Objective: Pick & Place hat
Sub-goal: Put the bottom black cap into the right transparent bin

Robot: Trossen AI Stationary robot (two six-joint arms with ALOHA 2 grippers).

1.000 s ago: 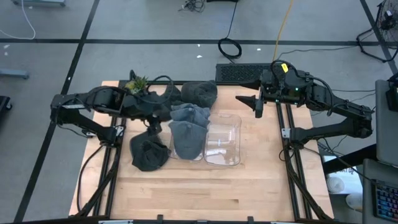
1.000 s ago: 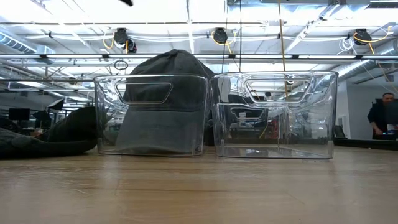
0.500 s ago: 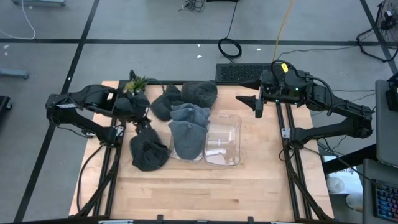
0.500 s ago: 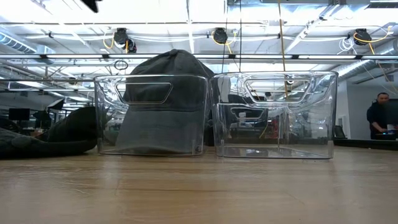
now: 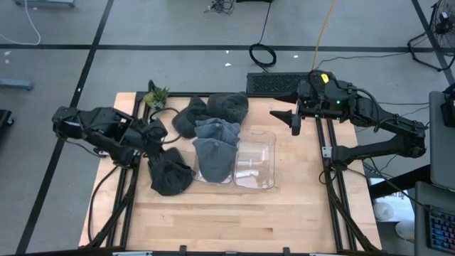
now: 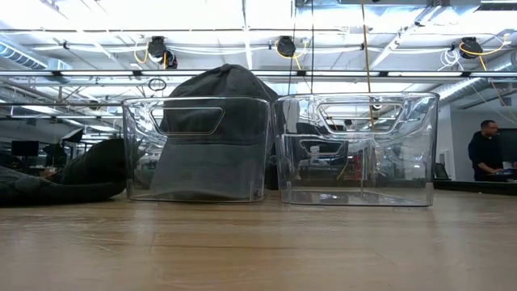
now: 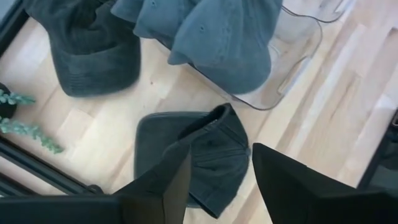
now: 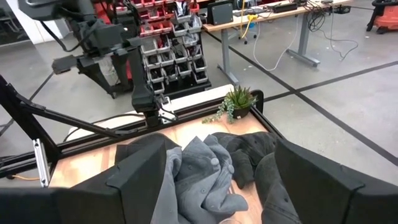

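Observation:
A dark grey hat lies flat on the table left of the bins; it also shows in the left wrist view. My left gripper hovers open and empty just above and to the left of it. A grey-blue hat sits in the left clear bin and rises above its rim in the low view. A second grey-blue hat lies at the bin's far rim. The right clear bin holds no hat. My right gripper waits open at the far right.
Two more dark hats lie at the far edge behind the bins. A small potted plant stands at the far left corner. Bare wood stretches along the near half of the table. A person stands in the room beyond.
My left gripper has drawn back from over the hats by the bins toward the table's left edge and a little toward the near edge. It now hovers over the dark hat on the table. The hats and bins have stayed where they were.

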